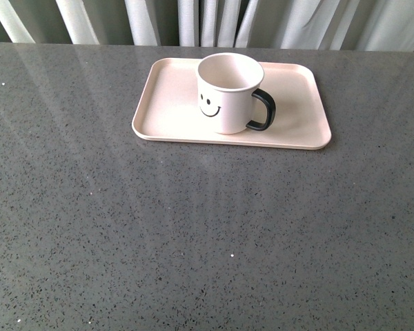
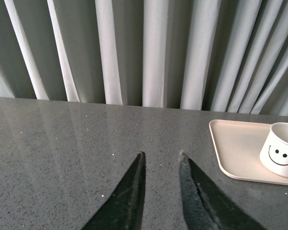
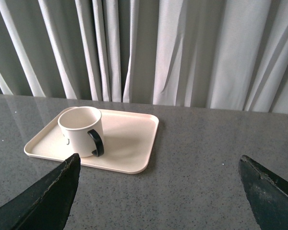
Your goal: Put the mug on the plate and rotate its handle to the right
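The cream-white mug (image 1: 228, 93) stands upright on the pale pink plate (image 1: 169, 114), smiley face toward me. Its black handle (image 1: 262, 110) points right. Neither arm shows in the front view. In the left wrist view my left gripper (image 2: 162, 155) is open and empty over bare table, well apart from the plate (image 2: 233, 148) and mug (image 2: 281, 149). In the right wrist view my right gripper (image 3: 158, 159) is open wide and empty, held back from the plate (image 3: 132, 143), the mug (image 3: 80, 129) and its handle (image 3: 97, 142).
The grey speckled table (image 1: 193, 234) runs to its far edge, where white curtains (image 1: 193, 21) hang close behind. The plate lies near that far edge, slightly right of centre.
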{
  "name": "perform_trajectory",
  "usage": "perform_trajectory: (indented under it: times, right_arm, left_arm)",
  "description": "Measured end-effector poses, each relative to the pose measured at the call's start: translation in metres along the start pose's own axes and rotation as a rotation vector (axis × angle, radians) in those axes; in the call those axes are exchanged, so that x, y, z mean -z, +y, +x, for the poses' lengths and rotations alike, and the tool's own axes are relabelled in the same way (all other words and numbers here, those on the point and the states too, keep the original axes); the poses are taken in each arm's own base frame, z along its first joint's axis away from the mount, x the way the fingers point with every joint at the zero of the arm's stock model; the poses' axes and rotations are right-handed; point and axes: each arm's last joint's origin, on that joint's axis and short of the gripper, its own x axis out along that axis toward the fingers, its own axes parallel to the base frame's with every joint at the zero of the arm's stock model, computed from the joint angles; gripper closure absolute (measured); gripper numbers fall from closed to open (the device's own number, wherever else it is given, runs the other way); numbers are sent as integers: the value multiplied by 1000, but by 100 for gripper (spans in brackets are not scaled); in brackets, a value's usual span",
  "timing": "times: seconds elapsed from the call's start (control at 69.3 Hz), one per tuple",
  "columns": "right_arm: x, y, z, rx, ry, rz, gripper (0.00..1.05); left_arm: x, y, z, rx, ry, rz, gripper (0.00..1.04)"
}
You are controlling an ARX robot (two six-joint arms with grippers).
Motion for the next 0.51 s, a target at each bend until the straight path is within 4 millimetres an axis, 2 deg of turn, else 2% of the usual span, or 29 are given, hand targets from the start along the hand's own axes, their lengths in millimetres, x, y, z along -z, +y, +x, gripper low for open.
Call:
perform_trajectory:
  times: [0.159, 0.202, 0.361, 0.433, 0.476, 0.505]
  right_arm:
    - [0, 0, 0, 0, 0, 0, 9]
    - [0, 0, 0, 0, 0, 0, 9]
    - [0, 0, 0, 0, 0, 0, 9]
    - [0, 0, 0, -1, 1, 0, 9]
    - [0, 0, 1, -83, 121, -36, 9]
    - [-2, -1, 3, -176, 331, -45, 9]
  left_arm:
    - [0, 0, 0, 0, 0, 0, 45]
    - [0, 0, 0, 0, 0, 0, 35]
    - [0, 0, 0, 0, 0, 1, 8]
    - [0, 0, 0, 0, 0, 2, 10]
    - [0, 0, 0, 0, 0, 2, 9]
    - [0, 0, 0, -1, 0, 2, 9]
